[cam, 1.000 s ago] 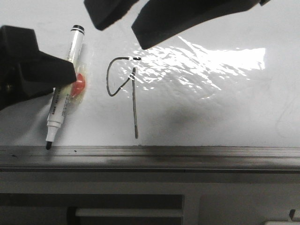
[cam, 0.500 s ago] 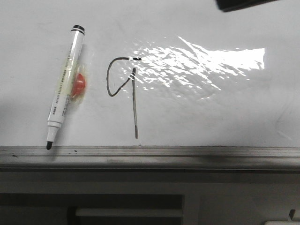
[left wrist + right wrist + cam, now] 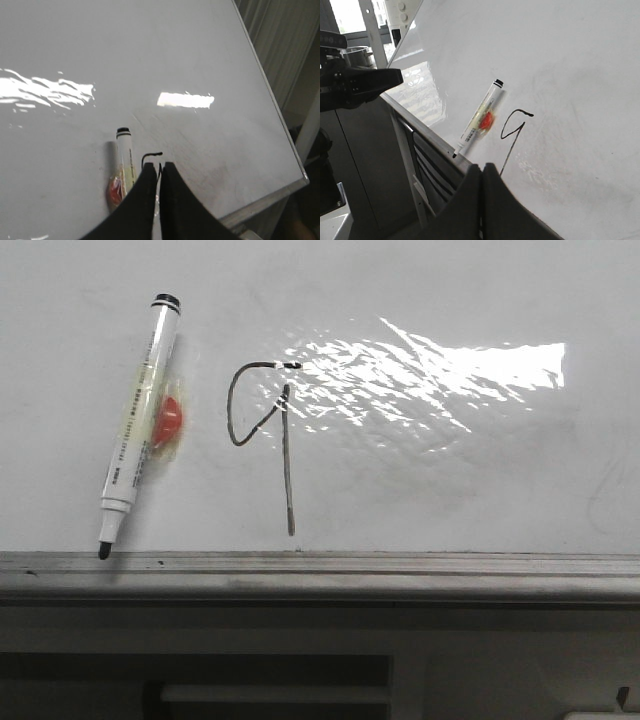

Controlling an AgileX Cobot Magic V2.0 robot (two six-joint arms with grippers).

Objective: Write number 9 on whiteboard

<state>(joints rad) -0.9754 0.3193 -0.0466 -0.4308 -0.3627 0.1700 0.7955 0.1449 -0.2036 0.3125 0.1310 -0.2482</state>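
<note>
The number 9 [image 3: 289, 470] is drawn in thin black line on the whiteboard [image 3: 450, 300], left of the glare. A white marker pen [image 3: 135, 430] lies slanted on the board, its black tip down at the grey ledge [image 3: 400, 565], with a red-orange blob [image 3: 170, 420] beside its barrel. No gripper shows in the front view. My left gripper [image 3: 160, 166] is shut and empty, off the board, with the marker [image 3: 125, 160] and the 9's top [image 3: 150, 155] beyond its tips. My right gripper [image 3: 483, 167] is shut and empty, off the board near the 9's stem [image 3: 512, 147] and the marker [image 3: 477, 125].
A dark grey panel with slots [image 3: 200, 680] sits below the ledge and also shows in the right wrist view [image 3: 435, 170]. My left arm [image 3: 350, 85] shows as a dark shape off the board's edge. The board's metal frame corner [image 3: 300, 175] is in view.
Both dark grippers have pulled back out of the front view, the left one away from the marker. The marker and the 9 have not moved.
</note>
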